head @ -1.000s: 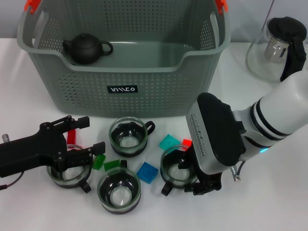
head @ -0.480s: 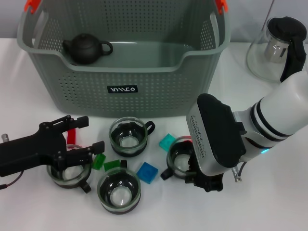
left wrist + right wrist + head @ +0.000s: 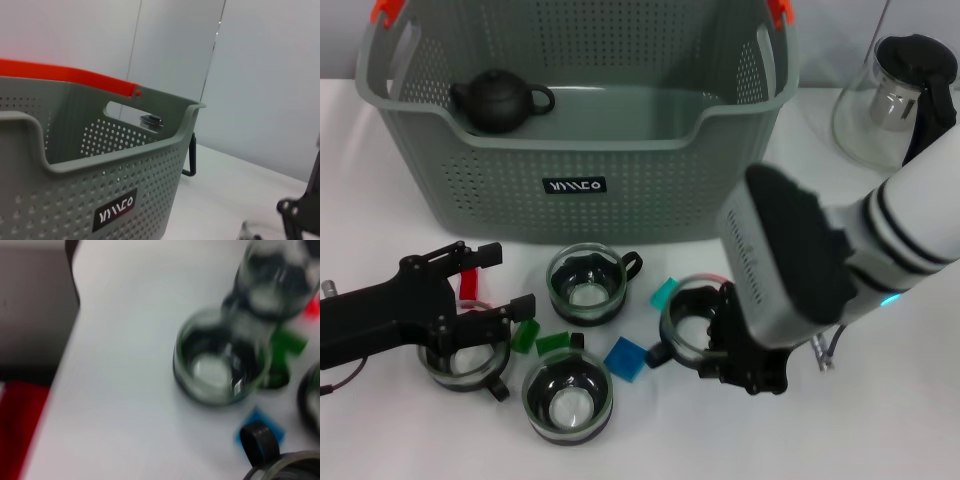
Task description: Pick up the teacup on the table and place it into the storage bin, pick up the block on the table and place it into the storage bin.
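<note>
- The left tool (image 3: 485,290) hovers above the counter (image 3: 880,420) at the far left, its fingers spread open around a glass teacup (image 3: 463,360), with a red block (image 3: 468,284) between the finger tips; it looks staged for a grasp, though nothing is gripped.
- Just right of it, green blocks (image 3: 542,338) and a front teacup (image 3: 567,396) crowd together, leaving little room to slide anything sideways.
- A middle teacup (image 3: 587,284) stands close under the front wall of the storage bin (image 3: 570,185), which holds only a dark teapot (image 3: 500,100) in its left corner; most of its floor looks free.
- A blue block (image 3: 626,357) and a teal block (image 3: 665,293) lie beside the right-hand teacup (image 3: 690,330).
- The right tool (image 3: 735,350) is clamped on that teacup's rim, apparently to carry it over the bin's front edge.
- A glass pitcher (image 3: 890,100) stands far right, clear of that path.
</note>
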